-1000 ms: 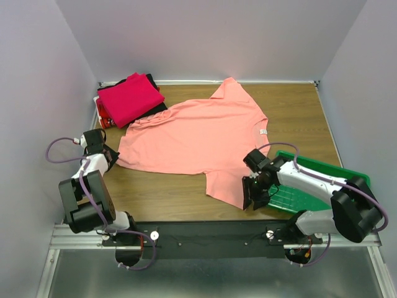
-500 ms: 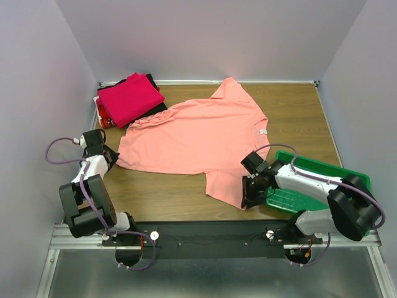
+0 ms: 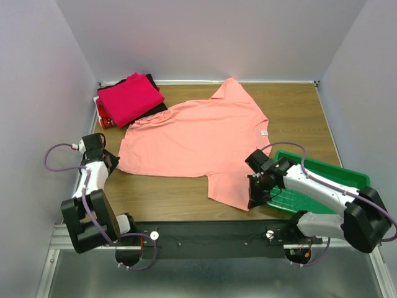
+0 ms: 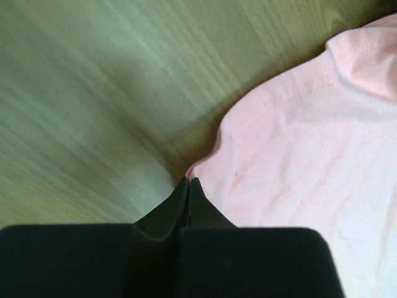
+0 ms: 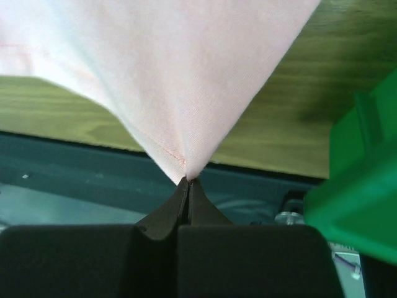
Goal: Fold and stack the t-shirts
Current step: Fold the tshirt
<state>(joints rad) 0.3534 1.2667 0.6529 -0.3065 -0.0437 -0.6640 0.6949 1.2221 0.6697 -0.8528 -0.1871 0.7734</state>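
A salmon-pink t-shirt lies spread across the middle of the table, its white neck label on the right side. My left gripper sits low at the shirt's left corner. The left wrist view shows the jaws shut, with the corner of pink cloth running into their tips. My right gripper is at the shirt's near right corner, shut on a pinch of pink cloth that rises taut from its tips. Folded t-shirts are stacked at the back left, magenta on top.
A green plastic tray stands at the near right, right beside my right arm, and shows large in the right wrist view. Black and red cloth edges show under the magenta shirt. The table's near edge rail runs just below my right gripper.
My right gripper has closed from open onto the shirt's near right corner. My left gripper stayed shut and shifted slightly toward the near edge with the shirt's left corner.
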